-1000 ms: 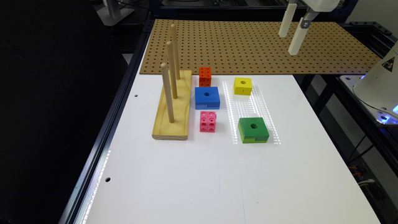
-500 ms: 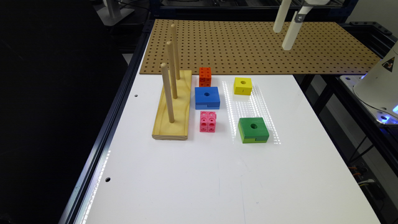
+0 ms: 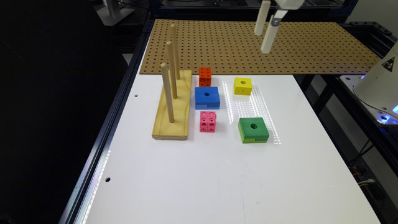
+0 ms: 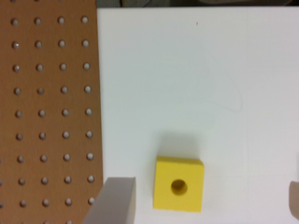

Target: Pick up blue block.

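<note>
Item: flat square blue block (image 3: 207, 97), holed, mid-counter; I judge it light, rigid; grip opposite sides. End effector (image 3: 263, 31) spread, empty.

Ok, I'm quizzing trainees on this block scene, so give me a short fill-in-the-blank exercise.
1. The blue block lies between the orange cube and the ____ cube.
2. The wooden base holds ____ upright pegs.
3. The wrist view looks down on the ____ block.
4. The gripper hangs over the white table with its jaws ____.

Missing words: pink; three; yellow; open
</note>
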